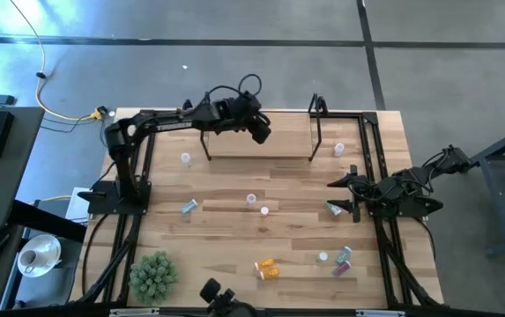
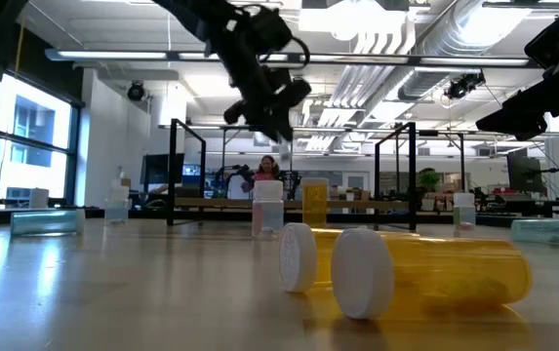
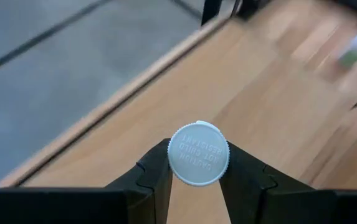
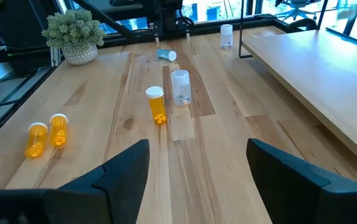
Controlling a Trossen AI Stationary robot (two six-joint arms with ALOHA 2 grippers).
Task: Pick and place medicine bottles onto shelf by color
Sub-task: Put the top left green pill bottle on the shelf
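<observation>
Left gripper (image 1: 261, 132) sits at upper centre of the high view, over the shelf (image 1: 261, 139), its fingers pinching a white-capped bottle (image 3: 198, 154) by the cap; the body colour cannot be told. Right gripper (image 1: 338, 195) rests at right of the frame, jaws spread wide, holding nothing.

Bottles on the table: two orange ones (image 1: 268, 268) lying at lower centre, a purple one (image 1: 343, 265) and a teal one (image 1: 345, 254) at lower right, a clear one and an orange one near centre (image 1: 251, 200), one teal lying left of centre (image 1: 189, 207). One bottle (image 1: 339, 150) stands at the shelf's right end. Plant ball (image 1: 153, 273) at lower left.
</observation>
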